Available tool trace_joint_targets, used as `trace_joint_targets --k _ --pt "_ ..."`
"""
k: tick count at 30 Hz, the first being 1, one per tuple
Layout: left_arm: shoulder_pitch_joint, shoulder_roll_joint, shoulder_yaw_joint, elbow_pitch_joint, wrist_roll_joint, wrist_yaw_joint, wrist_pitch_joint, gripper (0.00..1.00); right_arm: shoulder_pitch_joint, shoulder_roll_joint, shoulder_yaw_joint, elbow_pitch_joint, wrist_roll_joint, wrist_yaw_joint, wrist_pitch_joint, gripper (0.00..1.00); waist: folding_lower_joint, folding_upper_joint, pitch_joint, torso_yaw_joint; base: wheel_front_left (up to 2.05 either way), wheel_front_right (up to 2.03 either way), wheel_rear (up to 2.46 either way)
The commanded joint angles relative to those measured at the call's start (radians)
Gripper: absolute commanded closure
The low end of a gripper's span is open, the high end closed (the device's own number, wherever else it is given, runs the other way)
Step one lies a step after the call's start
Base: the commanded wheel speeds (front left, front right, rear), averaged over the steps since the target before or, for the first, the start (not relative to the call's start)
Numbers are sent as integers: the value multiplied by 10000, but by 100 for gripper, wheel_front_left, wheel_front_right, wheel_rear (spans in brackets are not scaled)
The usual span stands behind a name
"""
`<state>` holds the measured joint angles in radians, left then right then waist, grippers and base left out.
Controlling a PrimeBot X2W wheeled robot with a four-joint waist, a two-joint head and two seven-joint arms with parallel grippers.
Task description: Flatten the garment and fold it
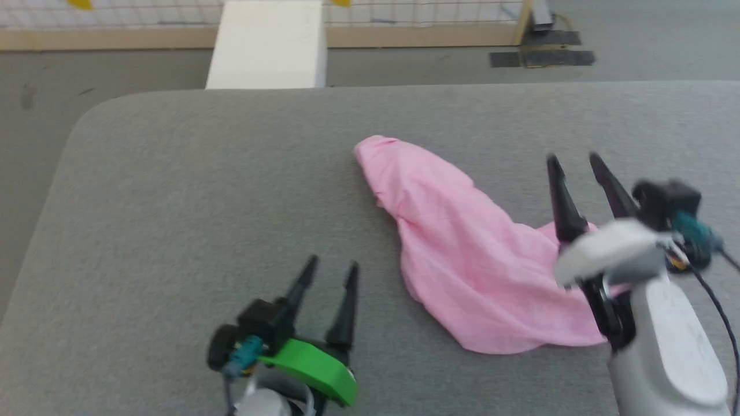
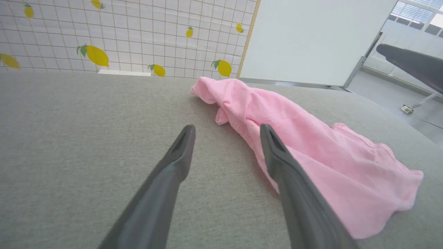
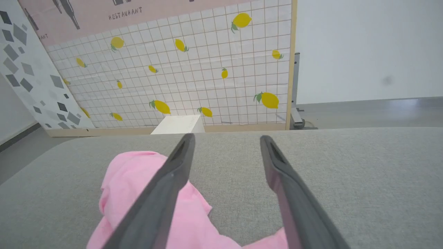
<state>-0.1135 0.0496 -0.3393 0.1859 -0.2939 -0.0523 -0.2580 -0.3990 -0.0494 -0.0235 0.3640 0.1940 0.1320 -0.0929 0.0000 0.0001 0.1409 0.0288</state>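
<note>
The garment (image 1: 462,248) is a light pink cloth lying bunched in a long diagonal heap on the grey table (image 1: 191,190), right of centre. My right gripper (image 1: 573,157) hovers open over the heap's right end, nothing between its fingers. In the right wrist view the garment (image 3: 131,186) lies under and left of the right gripper (image 3: 226,138). My left gripper (image 1: 333,264) stands open near the front edge, left of the cloth. In the left wrist view the left gripper (image 2: 226,128) points at the garment (image 2: 311,148), its right finger over the cloth's near edge.
A white box (image 1: 269,46) stands on the floor beyond the table's far edge. A tiled lemon-patterned panel (image 3: 193,69) rises behind it. Bare grey tabletop spreads to the left of the cloth.
</note>
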Motion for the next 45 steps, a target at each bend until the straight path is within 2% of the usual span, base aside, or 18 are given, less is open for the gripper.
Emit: trace_joint_targets --k 1,3,6,13,18,20,21,22,24,26,30,35,41,43,44,45 --pt "-152 7 -265 227 -214 -88 -38 0 561 -18 -99 -438 -177 -13 -27 0 0 -1 -258 -545 0 0 0" --pt "-294 7 -687 582 -578 -127 42 0 1279 -19 -231 -1147 -383 -13 36 0 0 -1 -280 -812 0 0 0" --pt "-585 7 -1146 1035 -1257 51 351 0 2223 -15 -294 -2030 -553 -13 243 0 0 -1 -315 -1252 0 0 0" --pt "-1354 7 -1654 2101 -2436 943 1826 0 3262 -11 24 -2829 -95 -13 572 0 0 -1 -294 -2132 0 0 0" --pt "-1729 7 -1679 2842 -2884 1975 3117 0 3342 -10 313 -2913 133 -13 615 0 0 -1 -284 -2522 0 0 0" --pt "-1818 7 -1761 2932 -3044 2105 3530 0 3362 -10 371 -2915 186 -13 622 0 0 -1 -273 -2571 0 0 0" --pt "-1847 7 -1803 2908 -3139 2092 3648 73 3374 -10 390 -2912 207 -13 621 0 0 -1 -270 -2577 0 0 0" --pt "-1846 7 -1844 2866 -3227 2034 3716 100 3387 -10 403 -2903 222 -13 627 0 0 -1 -274 -2568 0 0 0" --pt "-1791 7 -1881 2789 -3395 1935 3839 100 3423 -10 394 -2875 266 -13 629 0 0 -1 -292 -2503 0 0 0" --pt "-1660 25 -1704 2700 -3516 2067 3680 100 3463 -10 371 -2840 318 -13 630 0 0 -1 -339 -2395 0 0 0" --pt "-1193 301 -1012 2445 -3675 2622 3011 100 3491 -9 273 -2839 399 -13 594 0 0 -1 -438 -2105 0 0 0" --pt "-501 1147 -184 1674 -3730 3319 2693 100 3558 -9 140 -2877 361 -13 614 0 0 -1 -512 -1504 0 0 0" --pt "167 2312 331 564 -3419 4205 3106 100 3550 -9 237 -2930 279 -13 757 0 0 -1 -399 -869 0 0 0" --pt "298 2487 408 212 -3406 4329 3220 100 3496 -9 383 -2916 194 -13 850 0 0 -1 -334 -688 0 0 0" --pt "331 2537 420 67 -3394 4334 3213 76 3457 -9 466 -2906 150 -13 897 0 0 -1 -301 -620 0 0 0" --pt "365 2536 467 -97 -3423 4327 3133 0 3400 -9 588 -2893 71 -13 961 0 0 -1 -263 -525 0 0 0"
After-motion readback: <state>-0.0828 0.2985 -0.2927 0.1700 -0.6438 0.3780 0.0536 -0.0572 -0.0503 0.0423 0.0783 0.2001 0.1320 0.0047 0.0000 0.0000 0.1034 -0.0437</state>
